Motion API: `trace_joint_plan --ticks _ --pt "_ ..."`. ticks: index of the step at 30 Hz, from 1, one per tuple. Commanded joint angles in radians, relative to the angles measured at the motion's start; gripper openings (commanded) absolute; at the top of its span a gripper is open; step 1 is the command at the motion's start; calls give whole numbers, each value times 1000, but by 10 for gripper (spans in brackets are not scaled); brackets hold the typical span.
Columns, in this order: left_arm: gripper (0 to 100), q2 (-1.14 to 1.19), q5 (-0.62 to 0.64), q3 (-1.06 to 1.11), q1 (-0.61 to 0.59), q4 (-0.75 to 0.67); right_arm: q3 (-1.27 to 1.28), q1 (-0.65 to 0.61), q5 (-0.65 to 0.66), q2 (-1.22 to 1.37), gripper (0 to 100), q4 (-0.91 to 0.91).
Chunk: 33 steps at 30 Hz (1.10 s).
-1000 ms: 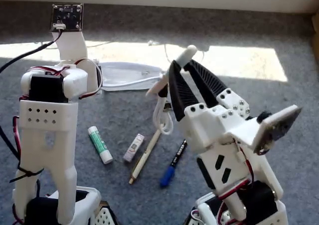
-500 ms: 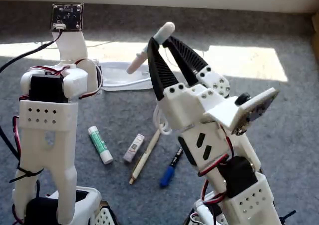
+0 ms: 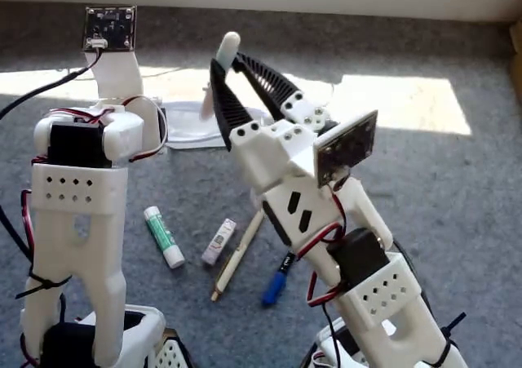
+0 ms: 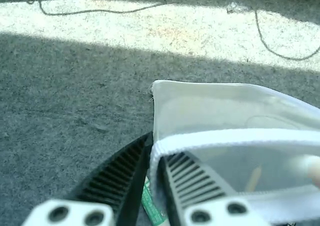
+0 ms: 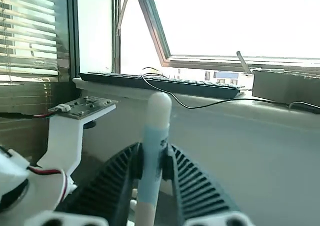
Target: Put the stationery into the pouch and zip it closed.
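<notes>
High view: four loose stationery pieces

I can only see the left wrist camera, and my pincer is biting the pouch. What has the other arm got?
Observer: The right pincer is shut on a white-capped pen, cap pointing up.
Kid: Is it inside the pouch?
Observer: No, it's up in the air. In the high view its lower end shows in front of the pouch.
Kid: What's lying on the floor?
Observer: A glue stick, an eraser, a beige pen and a blue marker lie on the carpet.
</notes>
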Motion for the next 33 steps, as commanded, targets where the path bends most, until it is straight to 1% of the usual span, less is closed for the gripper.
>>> trace_joint_plan --ticks 1,5,17,20,24,31,33 --pt "6 15 11 -13 -2 3 30 -71 95 -13 8 -25" --pt "6 15 11 -13 -2 5 113 -105 167 -38 8 -25" --pt "6 15 11 -16 -4 5 179 -111 173 -58 13 -15" --pt "6 15 11 -16 -4 5 171 -111 173 -58 34 59" --pt "6 13 11 -16 -4 8 168 -113 166 -61 146 185" --pt "6 13 11 -16 -4 8 160 -108 166 -67 151 226" --pt "6 13 11 -15 -4 8 130 -108 161 -67 149 263"
